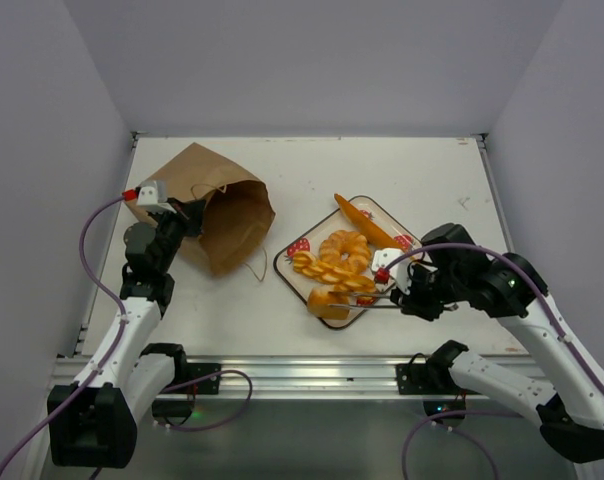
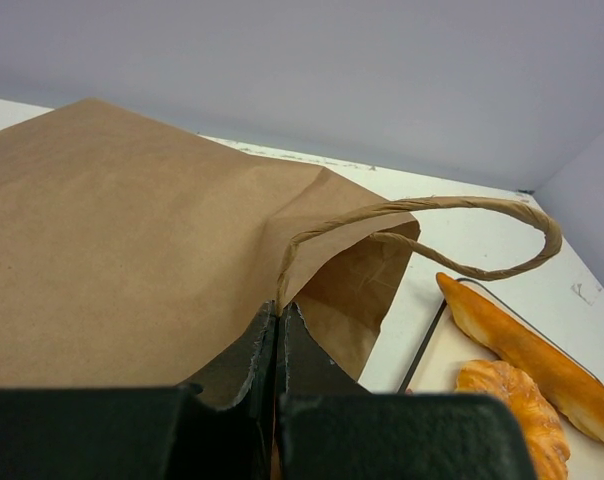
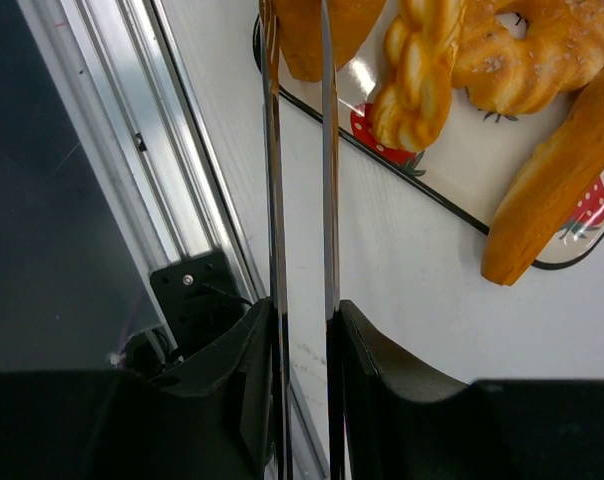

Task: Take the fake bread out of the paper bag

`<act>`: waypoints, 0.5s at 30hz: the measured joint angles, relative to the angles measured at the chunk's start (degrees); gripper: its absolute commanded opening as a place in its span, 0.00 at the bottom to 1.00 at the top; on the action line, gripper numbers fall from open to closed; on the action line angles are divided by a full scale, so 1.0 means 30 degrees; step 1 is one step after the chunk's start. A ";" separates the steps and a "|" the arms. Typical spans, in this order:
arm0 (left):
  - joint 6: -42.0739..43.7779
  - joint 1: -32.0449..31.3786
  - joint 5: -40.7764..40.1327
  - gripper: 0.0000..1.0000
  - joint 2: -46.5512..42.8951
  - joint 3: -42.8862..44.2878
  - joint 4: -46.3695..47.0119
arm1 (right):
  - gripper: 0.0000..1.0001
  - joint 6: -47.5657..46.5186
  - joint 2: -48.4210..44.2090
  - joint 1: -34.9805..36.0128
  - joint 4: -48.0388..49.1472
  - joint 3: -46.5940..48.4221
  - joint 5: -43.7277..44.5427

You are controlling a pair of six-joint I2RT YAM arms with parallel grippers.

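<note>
The glossy golden-orange plastic bread pieces (image 1: 342, 265) lie on a white strawberry-printed tray (image 1: 294, 262), just right of the brown kraft paper bag (image 1: 227, 205), which lies on its side on the white table (image 1: 402, 170). The left fingers (image 2: 242, 365) are clenched on the bag's rim. The right fingers (image 3: 382, 365) grasp thin metal tongs (image 3: 327, 180), their tips at a bun.

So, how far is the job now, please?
Done: a doughnut, a baguette and a braided loaf lie on the tray. In hand: the right fingers hold tongs, their tips at a bun on the tray's near corner; the left fingers pinch the bag at its rim. Left: perhaps nothing; the mouth shows no bread, but the depth is hidden.
</note>
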 measured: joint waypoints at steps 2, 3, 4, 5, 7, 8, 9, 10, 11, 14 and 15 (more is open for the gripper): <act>0.0000 0.0000 0.0000 0.00 0.0036 -0.0015 0.0000 | 0.00 0.0000 0.0219 0.0015 0.0007 -0.0036 0.0007; 0.0000 0.0000 0.0000 0.00 0.0036 -0.0022 0.0000 | 0.00 0.0007 0.0408 0.0015 0.0022 -0.0095 0.0022; 0.0000 0.0000 0.0000 0.00 0.0036 -0.0022 0.0000 | 0.00 0.0015 0.0627 0.0015 0.0073 -0.0211 0.0036; 0.0000 0.0000 0.0000 0.00 0.0036 -0.0022 0.0000 | 0.00 0.0029 0.0882 0.0015 0.0080 -0.0335 0.0080; 0.0000 0.0000 0.0000 0.00 0.0036 -0.0044 0.0000 | 0.00 0.0117 0.1399 0.0007 0.0066 -0.0386 0.0255; 0.0000 0.0000 0.0000 0.00 0.0036 -0.0051 0.0000 | 0.00 0.0175 0.1712 -0.0029 0.0131 -0.0386 0.0452; -0.0007 0.0000 0.0000 0.00 0.0036 -0.0051 0.0000 | 0.00 0.0233 0.2047 -0.0109 0.0168 -0.0379 0.0539; -0.0007 0.0000 0.0000 0.00 0.0036 -0.0051 0.0007 | 0.00 0.0291 0.2375 -0.0226 0.0168 -0.0299 0.0612; -0.0007 0.0000 0.0000 0.00 0.0036 -0.0051 0.0015 | 0.00 0.0357 0.2681 -0.0350 0.0175 -0.0182 0.0663; -0.0007 0.0000 0.0007 0.00 0.0036 -0.0051 0.0015 | 0.00 0.0423 0.3526 -0.0780 0.0175 0.0430 0.0699; -0.0007 0.0000 0.0007 0.00 0.0036 -0.0051 0.0015 | 0.00 0.0430 0.3854 -0.0896 0.0168 0.0692 0.0707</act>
